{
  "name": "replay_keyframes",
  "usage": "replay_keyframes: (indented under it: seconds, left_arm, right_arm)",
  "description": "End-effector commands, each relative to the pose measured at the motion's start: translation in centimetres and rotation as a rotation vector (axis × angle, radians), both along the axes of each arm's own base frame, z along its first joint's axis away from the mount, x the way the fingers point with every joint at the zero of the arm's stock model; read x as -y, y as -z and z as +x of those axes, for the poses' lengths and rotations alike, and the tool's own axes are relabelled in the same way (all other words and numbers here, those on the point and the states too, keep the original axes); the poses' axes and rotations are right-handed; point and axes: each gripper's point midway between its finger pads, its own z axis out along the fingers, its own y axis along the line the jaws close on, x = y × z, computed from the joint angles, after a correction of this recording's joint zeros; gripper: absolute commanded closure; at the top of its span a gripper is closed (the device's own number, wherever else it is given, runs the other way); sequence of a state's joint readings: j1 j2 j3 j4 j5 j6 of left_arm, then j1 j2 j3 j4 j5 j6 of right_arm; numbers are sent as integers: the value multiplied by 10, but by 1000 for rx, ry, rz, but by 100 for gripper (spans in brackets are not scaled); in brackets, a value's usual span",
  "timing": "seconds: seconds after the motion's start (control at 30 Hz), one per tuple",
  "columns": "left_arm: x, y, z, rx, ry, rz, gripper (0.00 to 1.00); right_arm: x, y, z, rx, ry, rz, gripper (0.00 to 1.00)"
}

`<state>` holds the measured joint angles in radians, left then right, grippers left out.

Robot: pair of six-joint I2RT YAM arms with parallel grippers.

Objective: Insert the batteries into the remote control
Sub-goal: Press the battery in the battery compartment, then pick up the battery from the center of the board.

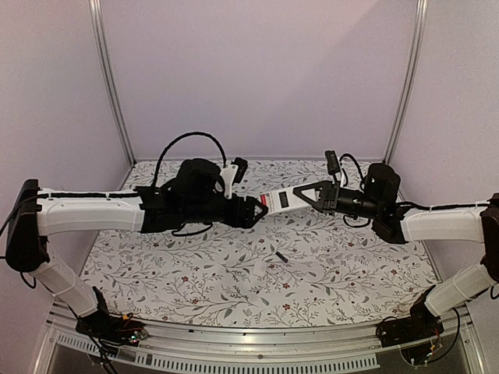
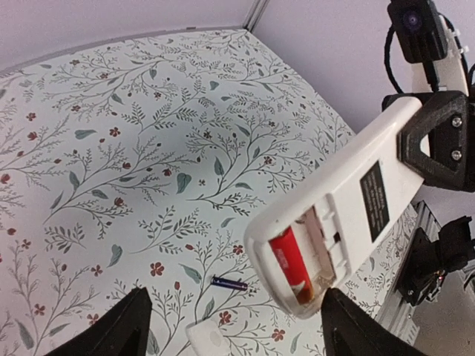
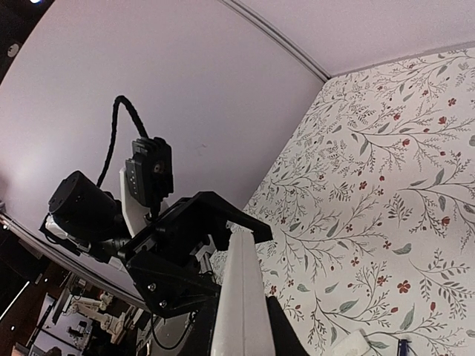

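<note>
Lilac walls (image 1: 257,78), floral white tablecloth (image 1: 195,273); right end effector (image 1: 306,196) clamps remote control (image 1: 279,200), left end effector (image 1: 259,210) spread.

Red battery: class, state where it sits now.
Left wrist view, lower right: the red battery sits in the open compartment of the remote control, held aloft by the right gripper.

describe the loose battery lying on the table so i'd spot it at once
On the floral tablecloth, look under the remote control held in mid-air, a little toward the near edge. There lies the loose battery, beside a small white piece. The battery is the thin dark stick; its neighbour is pale and flat.
</note>
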<state>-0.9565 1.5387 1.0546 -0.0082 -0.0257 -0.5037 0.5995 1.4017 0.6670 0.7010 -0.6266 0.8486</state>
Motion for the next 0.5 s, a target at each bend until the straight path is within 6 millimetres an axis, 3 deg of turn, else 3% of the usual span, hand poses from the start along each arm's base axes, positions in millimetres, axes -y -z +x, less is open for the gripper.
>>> replay_keyframes:
  seconds: [0.0,0.13,0.3,0.37,0.47]
  left_arm:
    - [-11,-10,2,75,48,59,17]
    - [-13,-5,-3,162,175,162,12]
    - [-16,18,12,179,203,329,15]
    - [-9,31,14,143,220,348,18]
    - [7,49,3,106,330,346,22]
  right_arm:
    - [16,13,11,-29,47,-31,100]
    - [38,32,16,-62,90,-93,100]
    - [74,50,21,-102,165,-169,100]
    - [87,56,22,-110,191,-196,100]
    - [105,66,22,-144,225,-217,100]
